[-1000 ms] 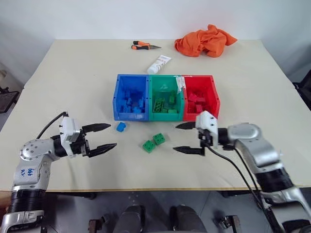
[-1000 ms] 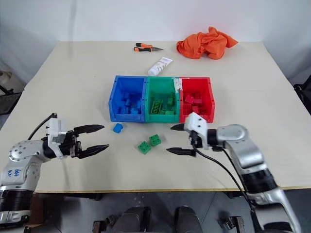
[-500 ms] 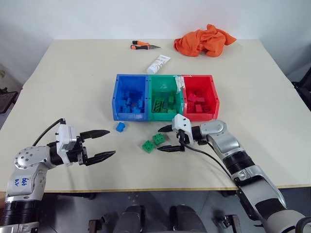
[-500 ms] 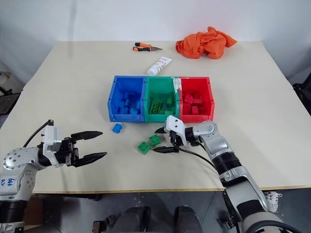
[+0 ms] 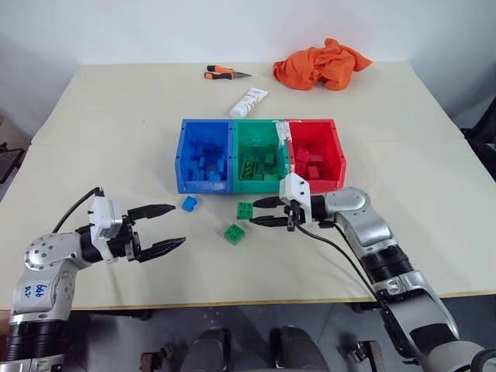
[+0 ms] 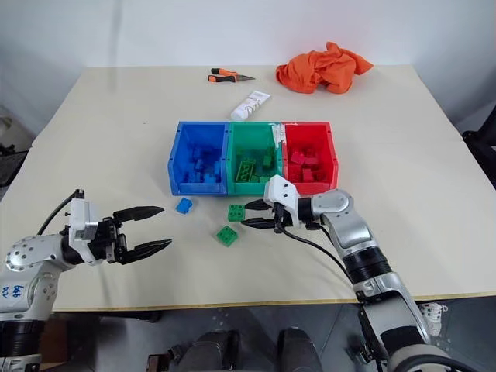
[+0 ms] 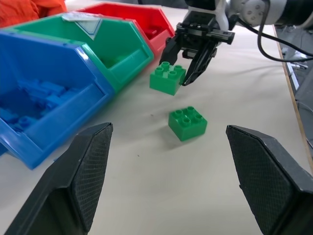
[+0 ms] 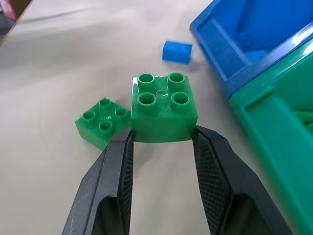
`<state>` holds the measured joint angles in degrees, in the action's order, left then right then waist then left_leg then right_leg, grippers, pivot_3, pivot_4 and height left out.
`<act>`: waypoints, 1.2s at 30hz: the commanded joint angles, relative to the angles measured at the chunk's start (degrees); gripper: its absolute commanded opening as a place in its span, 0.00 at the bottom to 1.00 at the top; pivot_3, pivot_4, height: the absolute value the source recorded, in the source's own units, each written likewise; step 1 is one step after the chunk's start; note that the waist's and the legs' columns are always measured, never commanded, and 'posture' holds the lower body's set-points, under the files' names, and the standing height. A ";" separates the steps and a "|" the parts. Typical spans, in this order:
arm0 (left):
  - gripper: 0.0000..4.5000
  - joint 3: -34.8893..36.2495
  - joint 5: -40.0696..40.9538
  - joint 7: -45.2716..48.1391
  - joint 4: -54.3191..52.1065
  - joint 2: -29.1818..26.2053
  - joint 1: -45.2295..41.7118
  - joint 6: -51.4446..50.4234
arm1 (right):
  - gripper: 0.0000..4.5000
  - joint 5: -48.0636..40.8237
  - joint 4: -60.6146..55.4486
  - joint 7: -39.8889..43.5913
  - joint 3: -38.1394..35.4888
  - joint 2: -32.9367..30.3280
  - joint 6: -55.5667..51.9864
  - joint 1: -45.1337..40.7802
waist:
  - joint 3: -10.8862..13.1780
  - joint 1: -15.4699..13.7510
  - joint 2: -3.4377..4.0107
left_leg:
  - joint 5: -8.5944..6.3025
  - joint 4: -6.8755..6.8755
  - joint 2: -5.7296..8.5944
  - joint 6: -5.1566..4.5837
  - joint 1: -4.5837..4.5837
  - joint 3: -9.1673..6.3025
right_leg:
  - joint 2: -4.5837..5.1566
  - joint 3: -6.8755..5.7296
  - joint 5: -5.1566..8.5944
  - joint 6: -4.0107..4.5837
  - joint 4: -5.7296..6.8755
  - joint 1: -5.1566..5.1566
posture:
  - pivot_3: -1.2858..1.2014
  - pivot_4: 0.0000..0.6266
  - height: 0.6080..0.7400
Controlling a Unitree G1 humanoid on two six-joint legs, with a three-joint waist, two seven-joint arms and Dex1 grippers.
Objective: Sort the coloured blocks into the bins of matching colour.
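Right wrist view: right gripper [image 8: 161, 142] clamps a green block [image 8: 163, 107] by its side faces, studs up (square, no long axis), just before the green bin [image 5: 260, 155]. Its forearm reaches in level from the right. Left gripper [image 5: 160, 228], fingers spread and empty, points toward the blue block [image 5: 189, 204].

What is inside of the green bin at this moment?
The green bin holds several green blocks, piled toward its near end. How many there are, and what lies beneath them, is covered by the pile and the near wall.
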<state>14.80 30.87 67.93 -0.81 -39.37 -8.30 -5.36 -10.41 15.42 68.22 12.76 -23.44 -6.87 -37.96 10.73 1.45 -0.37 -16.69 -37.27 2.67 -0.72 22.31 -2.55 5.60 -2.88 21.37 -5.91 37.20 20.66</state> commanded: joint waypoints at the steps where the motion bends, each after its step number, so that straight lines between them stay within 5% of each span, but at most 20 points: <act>1: 0.88 0.07 0.25 -0.14 0.85 0.16 -1.58 0.67 | 0.31 -1.64 -4.50 -3.74 -3.88 -1.05 -3.19 -1.92 | 0.00 0.02 0.00 | 0.00 0.00 0.00 0.00 0.00 0.02 | 0.00 0.01 0.00 0.00 -0.01 0.00 | 0.52 0.24 1.00; 9: 0.88 -1.11 -0.49 -0.03 3.58 0.87 -4.40 1.66 | 0.31 -0.22 7.53 -8.05 -7.10 -0.55 -3.08 -14.79 | 0.01 0.24 0.01 | 0.01 0.06 0.00 0.02 -0.01 0.06 | -0.01 0.03 0.00 0.00 0.22 0.17 | 0.52 0.24 1.00; 19: 0.88 -2.25 -1.33 -0.99 4.89 1.44 -6.31 2.08 | 0.99 3.19 19.87 -8.21 -6.60 -0.13 3.52 -22.33 | 0.01 0.27 0.01 | 0.01 0.07 0.01 0.01 0.04 0.07 | 0.02 0.01 0.00 0.00 0.23 0.21 | 0.52 0.24 1.00; 29: 0.88 0.42 -1.76 -4.82 -0.64 -1.11 -0.68 -1.06 | 0.99 -6.56 -0.42 11.47 -8.30 -12.20 1.85 -6.12 | 0.01 -0.02 0.01 | -0.04 0.05 0.02 -0.04 0.09 -0.01 | 0.03 0.01 0.00 0.00 0.19 0.16 | 0.52 0.24 1.00; 36: 0.88 8.07 -1.13 -8.23 -7.17 -3.92 12.25 -3.70 | 0.99 -9.09 1.47 20.36 -10.50 -20.52 5.40 1.26 | 0.05 0.30 0.08 | -0.05 0.07 -0.09 -0.04 0.01 0.14 | -0.03 0.07 0.01 0.01 -0.33 0.00 | 0.52 0.24 1.00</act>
<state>19.83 29.09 60.62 -4.90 -42.26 1.72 -8.30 -18.50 16.53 85.85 3.96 -43.06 -3.57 -36.50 10.78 1.75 -0.28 -16.74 -37.20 2.57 -0.77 22.28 -2.41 5.57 -2.80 21.38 -5.90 36.85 20.63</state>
